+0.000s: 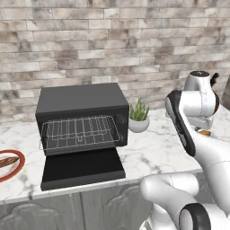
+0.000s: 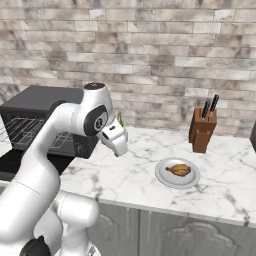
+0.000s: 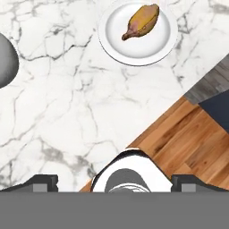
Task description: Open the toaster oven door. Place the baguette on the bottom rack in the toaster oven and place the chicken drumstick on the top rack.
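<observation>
The black toaster oven stands on the marble counter with its door folded down flat in front. Silver wire rack grids show in the opening; I cannot tell the top one from the bottom one. At the left edge, the baguette lies on a red-rimmed plate. The chicken drumstick rests on a white plate, right of the oven. My gripper hangs open and empty above the counter's front edge, short of the drumstick, its fingertips far apart.
A potted plant sits just right of the oven. A knife block stands behind the white plate, and the plant shows behind my arm. Wooden floor lies below the counter edge.
</observation>
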{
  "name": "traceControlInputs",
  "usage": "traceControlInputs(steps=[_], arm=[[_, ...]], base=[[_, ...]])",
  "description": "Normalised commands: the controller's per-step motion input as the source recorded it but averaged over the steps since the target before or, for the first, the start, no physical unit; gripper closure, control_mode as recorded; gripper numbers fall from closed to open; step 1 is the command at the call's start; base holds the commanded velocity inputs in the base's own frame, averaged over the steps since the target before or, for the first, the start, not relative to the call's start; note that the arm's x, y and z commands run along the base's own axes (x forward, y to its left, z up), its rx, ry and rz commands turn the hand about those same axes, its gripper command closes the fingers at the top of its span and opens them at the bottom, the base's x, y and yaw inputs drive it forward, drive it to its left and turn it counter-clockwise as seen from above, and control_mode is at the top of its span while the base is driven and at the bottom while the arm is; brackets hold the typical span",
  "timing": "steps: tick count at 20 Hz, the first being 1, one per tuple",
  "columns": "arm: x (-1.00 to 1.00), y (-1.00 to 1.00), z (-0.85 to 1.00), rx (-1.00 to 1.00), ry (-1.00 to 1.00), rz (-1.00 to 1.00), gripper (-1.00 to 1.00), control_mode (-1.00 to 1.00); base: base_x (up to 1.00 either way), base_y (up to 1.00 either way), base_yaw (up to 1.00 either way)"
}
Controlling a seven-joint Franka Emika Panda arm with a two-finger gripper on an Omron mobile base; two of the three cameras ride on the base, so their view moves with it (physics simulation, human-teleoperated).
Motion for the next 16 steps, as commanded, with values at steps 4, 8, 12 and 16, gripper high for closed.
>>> traceControlInputs(steps=[4, 8, 12, 16], arm=[[0.19, -0.77, -0.18, 0.01, 0.0, 0.0, -1.0, -1.0], [0.25, -0.69, -0.16, 0.0, 0.0, -0.01, -1.0, -1.0], [0.25, -0.69, -0.16, 0.05, 0.0, -0.04, -1.0, -1.0], [0.29, -0.55, -0.28, 0.08, 0.0, -0.11, -1.0, -1.0]], base=[[0.0, 0.0, 0.0], [0.0, 0.0, 0.0], [0.0, 0.0, 0.0], [0.0, 0.0, 0.0]])
